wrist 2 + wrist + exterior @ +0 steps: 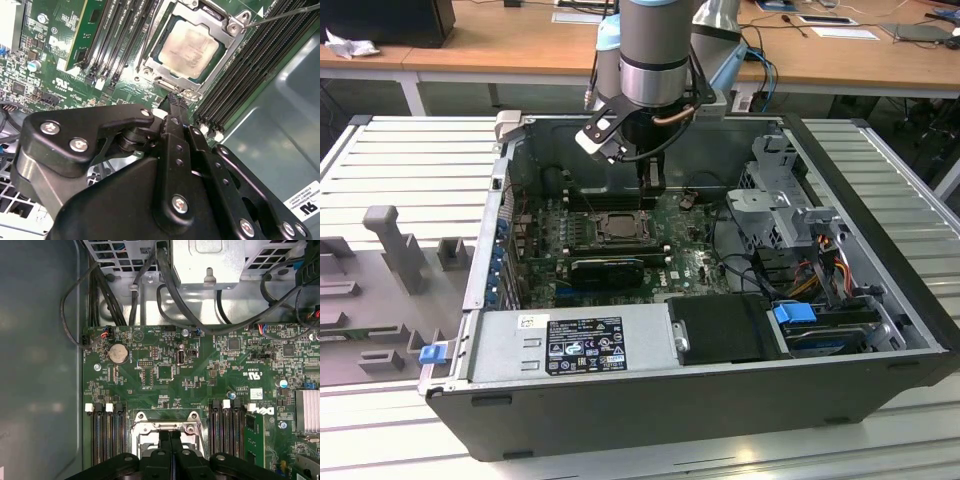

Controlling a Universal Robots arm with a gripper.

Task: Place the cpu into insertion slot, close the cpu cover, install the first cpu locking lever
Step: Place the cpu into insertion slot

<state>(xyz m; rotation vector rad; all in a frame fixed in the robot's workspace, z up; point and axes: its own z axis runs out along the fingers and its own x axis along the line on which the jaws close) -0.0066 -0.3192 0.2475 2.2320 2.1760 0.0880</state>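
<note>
lever step is in hand, as i read it. the small flat square silver-grey cpu [192,45] sits in the socket, its metal top showing through the window of the thin silvery-grey square-frame cpu cover [152,62]. the cover looks folded flat over it, so the first two steps look done. i can't confirm the cover is fully down.

my black two-finger gripper [174,102] has its fingers pressed together with nothing visible between them. in the second wrist view the joined tip sits at the socket's edge, touching or just above the metal; can't tell which. in the first wrist view the gripper [170,439] is over one end of the socket frame, between the two banks of long black memory slots [106,435]. in the exterior view the gripper [651,180] hangs inside the open dark-grey computer case [670,415], just beside the socket on the green motherboard [690,255].

a thin bright wire lever [282,14] runs off a far corner of the socket, well apart from the tip. i can't tell if it's latched.

judgement: the lever move calls for a pushing tip, not a grasp, so pressed-together fingers suit it. the wire is thin and likely springy, so the tip must land square on it or it slips off onto the board.
</note>
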